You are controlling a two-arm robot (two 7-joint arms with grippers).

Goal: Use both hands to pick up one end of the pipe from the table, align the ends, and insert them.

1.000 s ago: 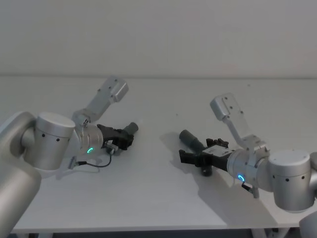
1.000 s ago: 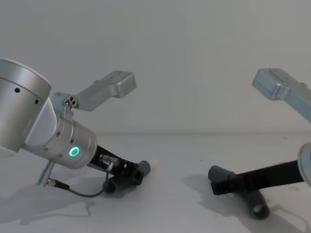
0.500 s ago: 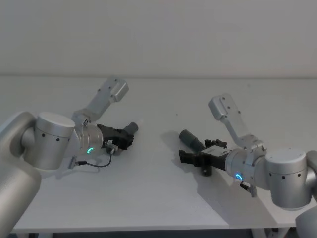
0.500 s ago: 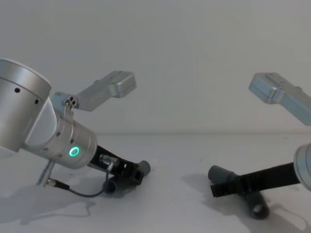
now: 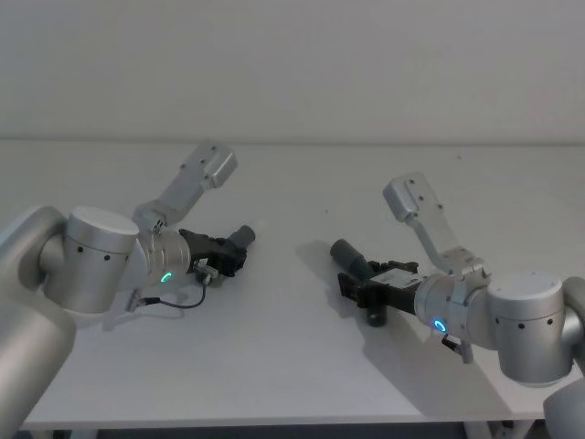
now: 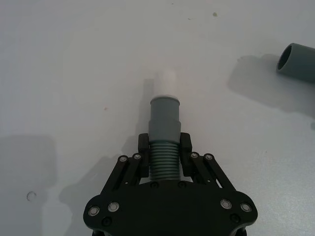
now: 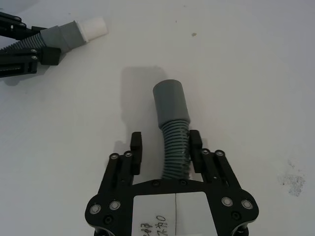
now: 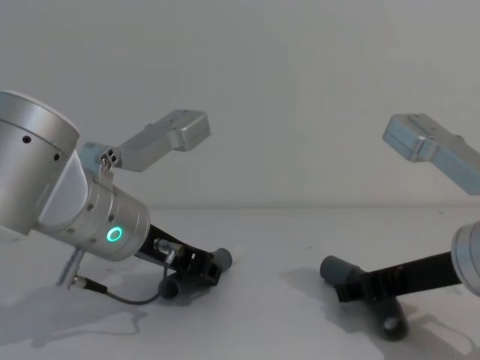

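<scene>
- The left gripper (image 6: 164,147) is clamped on the ribs of the left piece (image 6: 164,123), just behind its collar (image 6: 164,112). The collar and white tip (image 6: 165,82) jut straight ahead of the fingers, left free to serve as the plug.
- That piece lies low on the table (image 5: 274,366) under the gripper, so I judge it is not yet lifted.
- The right gripper (image 7: 165,146) straddles the ribs of the right piece (image 7: 173,129) with its jaws apart. One finger (image 7: 195,145) touches the ribs and the other stands off with a gap.
- Its hollow collar (image 7: 170,101) points ahead of the fingers, roughly toward the left piece, probably so the socket meets the plug.
- The next need is to close the right jaws.
</scene>
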